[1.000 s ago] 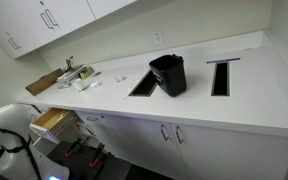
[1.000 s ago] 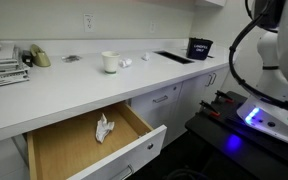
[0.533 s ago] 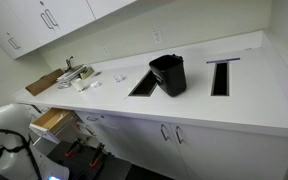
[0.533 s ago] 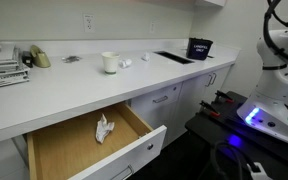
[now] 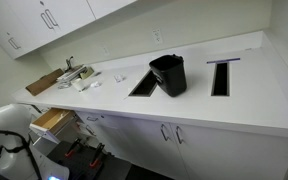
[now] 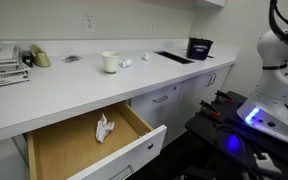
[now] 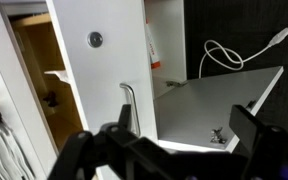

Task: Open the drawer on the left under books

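**Drawer open under the books, arm upright and close by**

From my station, the arm (image 6: 277, 45) shows in an exterior view as white links rising at the right edge and running out of the top of the picture. In the wrist view the gripper (image 7: 174, 150) faces the drawer's white front with a silver bar handle (image 7: 127, 100). Its fingers (image 7: 259, 130) are spread wide with nothing between them. The drawer sits pulled out below the surface (image 6: 74, 85), under the stack of books (image 6: 2, 66). Its flat white front runs along the surface's edge and faces the room, and the tan box reaches back into the cabinet. A crumpled white scrap (image 6: 104, 128) lies inside.
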{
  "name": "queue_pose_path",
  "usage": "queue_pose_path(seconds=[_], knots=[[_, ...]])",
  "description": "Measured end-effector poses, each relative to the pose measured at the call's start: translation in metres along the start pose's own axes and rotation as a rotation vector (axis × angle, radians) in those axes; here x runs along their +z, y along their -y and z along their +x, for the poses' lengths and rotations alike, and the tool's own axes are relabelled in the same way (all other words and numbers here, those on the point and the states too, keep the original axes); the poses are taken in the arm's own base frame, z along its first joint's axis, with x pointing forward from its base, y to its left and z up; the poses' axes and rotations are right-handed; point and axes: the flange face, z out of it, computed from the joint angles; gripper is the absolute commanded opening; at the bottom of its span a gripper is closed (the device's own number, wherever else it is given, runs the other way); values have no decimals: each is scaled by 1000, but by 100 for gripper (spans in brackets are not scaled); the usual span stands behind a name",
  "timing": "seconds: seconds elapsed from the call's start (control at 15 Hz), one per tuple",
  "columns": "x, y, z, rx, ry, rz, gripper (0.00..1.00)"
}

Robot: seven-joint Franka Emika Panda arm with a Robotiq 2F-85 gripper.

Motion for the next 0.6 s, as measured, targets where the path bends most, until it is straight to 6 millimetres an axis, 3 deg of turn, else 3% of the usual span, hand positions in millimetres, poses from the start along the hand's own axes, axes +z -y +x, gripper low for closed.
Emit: queue_pose_path(seconds=[0.27,0.6], knots=[[-30,-62,-10,219,65,10,100],[-74,-144,-36,495,50,-29,100]])
